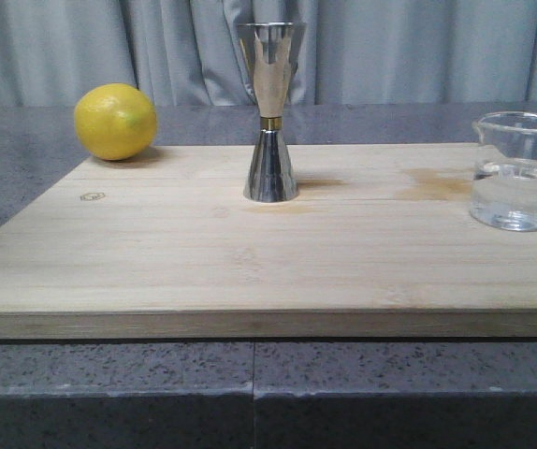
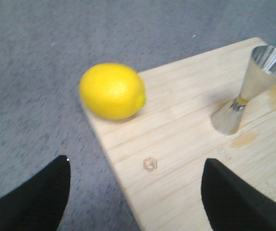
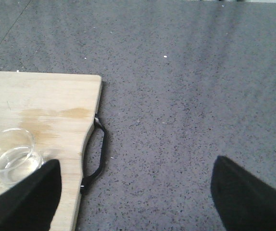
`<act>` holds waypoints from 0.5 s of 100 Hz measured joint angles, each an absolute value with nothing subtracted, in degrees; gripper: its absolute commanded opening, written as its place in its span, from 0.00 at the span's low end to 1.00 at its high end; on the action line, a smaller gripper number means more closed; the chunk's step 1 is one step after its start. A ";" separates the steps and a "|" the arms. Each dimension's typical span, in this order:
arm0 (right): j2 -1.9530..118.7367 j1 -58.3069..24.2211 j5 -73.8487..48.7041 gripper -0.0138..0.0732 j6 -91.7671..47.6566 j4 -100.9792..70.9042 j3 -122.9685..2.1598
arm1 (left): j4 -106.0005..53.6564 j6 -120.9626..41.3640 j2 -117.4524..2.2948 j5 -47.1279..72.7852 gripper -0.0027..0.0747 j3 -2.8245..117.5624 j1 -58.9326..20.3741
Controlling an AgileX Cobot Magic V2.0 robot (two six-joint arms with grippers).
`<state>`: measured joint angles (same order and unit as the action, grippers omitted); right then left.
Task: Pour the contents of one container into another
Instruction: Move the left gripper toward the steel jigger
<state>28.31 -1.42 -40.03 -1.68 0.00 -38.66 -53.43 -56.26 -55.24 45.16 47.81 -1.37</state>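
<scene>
The small clear glass beaker (image 1: 517, 171) stands upright at the right edge of the front view, on the pale wooden cutting board (image 1: 156, 253), with clear liquid filling its lower part. In the right wrist view the same beaker (image 3: 10, 155) sits at the lower left of the frame, just beside the left-hand dark finger (image 3: 27, 199) of the right gripper (image 3: 137, 197) and outside the gap between the fingers. That gripper hangs released, its two fingers spread wide over the grey speckled countertop (image 3: 186, 96), near the board's black side handle (image 3: 97, 156), holding nothing.

The tall hourglass-shaped polished steel jigger (image 1: 269, 112) with a thin gold band at its waist stands upright at the centre of the front view, towards the board's far edge. In the left wrist view it (image 2: 248, 91) appears at the upper right, well apart from the left gripper (image 2: 135, 192). That gripper is also released and empty, one finger (image 2: 32, 202) over the countertop and the other over the board.

A yellow lemon (image 1: 115, 122) lies at the board's far left corner, upper left in the front view. Neither arm shows in the front view.
</scene>
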 measured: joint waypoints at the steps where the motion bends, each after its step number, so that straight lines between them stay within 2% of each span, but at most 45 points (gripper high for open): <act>1: 28.31 -1.42 -40.03 0.82 -1.68 0.00 -38.66 | -54.30 -57.23 -55.39 45.03 0.71 47.49 -1.37; 19: 28.31 -1.42 -39.92 0.82 -1.68 0.00 -38.66 | -70.96 -77.38 -59.96 44.24 0.71 44.21 -1.37; 50: 28.31 -1.42 -38.46 0.82 -1.68 0.00 -38.66 | -84.75 -97.66 -71.04 53.34 0.71 43.78 -1.37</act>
<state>28.31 -1.42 -38.46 -1.68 0.00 -38.66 -84.75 -97.66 -71.04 53.34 43.78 -1.37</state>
